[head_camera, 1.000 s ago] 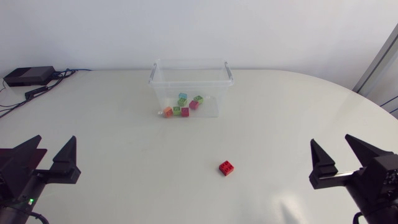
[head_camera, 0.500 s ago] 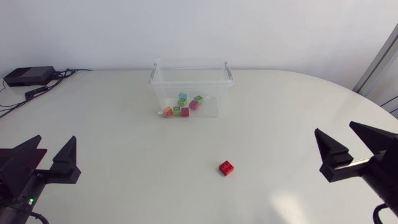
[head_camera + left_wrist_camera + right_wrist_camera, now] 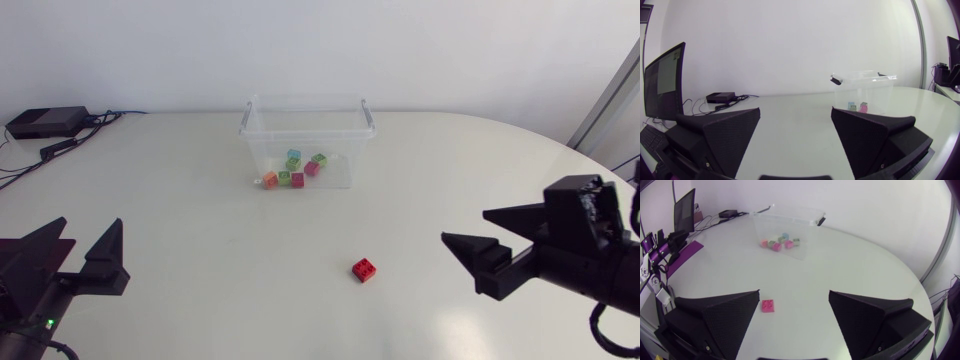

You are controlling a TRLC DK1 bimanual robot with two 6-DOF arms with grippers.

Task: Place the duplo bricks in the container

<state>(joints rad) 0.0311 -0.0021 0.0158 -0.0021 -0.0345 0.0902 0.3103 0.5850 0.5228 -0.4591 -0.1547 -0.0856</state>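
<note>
A: Which arm is nearer to the small red plastic duplo brick (image 3: 365, 269)?

B: The right one. The right gripper (image 3: 463, 226) is wide open and empty. The brick lies on the white worktop (image 3: 200, 200) just ahead of it, well apart from the clear plastic container (image 3: 258, 150).

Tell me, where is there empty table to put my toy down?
The widest bare table lies between the left gripper, the clear container and the red duplo brick. More bare table runs from the container toward the right gripper. Crowded: inside the container, where small bricks cluster.
</note>
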